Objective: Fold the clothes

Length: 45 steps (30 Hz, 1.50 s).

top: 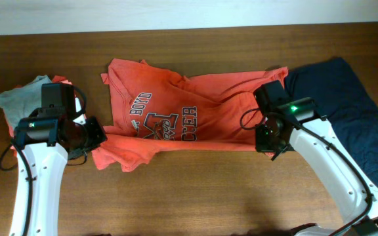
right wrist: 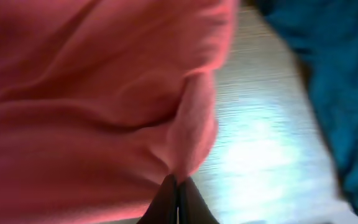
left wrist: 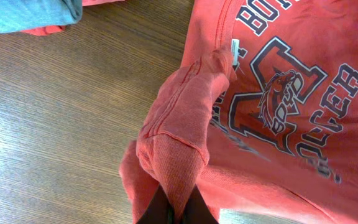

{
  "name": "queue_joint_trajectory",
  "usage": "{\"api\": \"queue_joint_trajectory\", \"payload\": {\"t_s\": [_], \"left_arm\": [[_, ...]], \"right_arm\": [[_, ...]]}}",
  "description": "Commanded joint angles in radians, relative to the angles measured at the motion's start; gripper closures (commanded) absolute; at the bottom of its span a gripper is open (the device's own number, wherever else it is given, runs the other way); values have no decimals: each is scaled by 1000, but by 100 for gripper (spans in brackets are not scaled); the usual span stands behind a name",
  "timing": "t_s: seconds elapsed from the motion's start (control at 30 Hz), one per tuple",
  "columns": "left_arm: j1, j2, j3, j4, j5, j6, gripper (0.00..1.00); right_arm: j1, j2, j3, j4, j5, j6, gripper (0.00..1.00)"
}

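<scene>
An orange-red T-shirt (top: pixel 176 108) with dark-and-white varsity lettering lies rumpled across the middle of the table. My left gripper (top: pixel 100 134) is shut on a bunched fold of it at its lower left; the left wrist view shows the cloth (left wrist: pixel 179 143) pinched between the fingers (left wrist: pixel 178 211). My right gripper (top: pixel 262 136) is shut on the shirt's lower right edge; in the right wrist view the fabric (right wrist: pixel 104 93) fills the left part of the frame, above the closed fingers (right wrist: pixel 178 196). The shirt is stretched between the two grippers.
A dark navy garment (top: pixel 346 111) lies at the right, beside my right arm, and shows in the right wrist view (right wrist: pixel 328 74). A small grey folded shirt (top: pixel 20 98) lies at the far left on an orange piece, also in the left wrist view (left wrist: pixel 23 12). Bare wooden table (top: pixel 195 196) in front.
</scene>
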Motion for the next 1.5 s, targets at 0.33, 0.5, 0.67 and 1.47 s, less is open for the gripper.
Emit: {"api": "queue_joint_trajectory", "payload": {"t_s": [0.33,0.5,0.67,1.47], "left_arm": [[4,-6,6,14,-18,16,99],[4,-6,6,14,-18,16,99],[4,-6,6,14,-35,16,99],[4,-6,6,29,-66,16,99]], "right_arm": [[-61,-8,50,209,238,-175,96],[11,-8,50,320,-114,-452,96],[108,13,50,256,-222,-545,95],[77,76,-23,167,45,-64,45]]}}
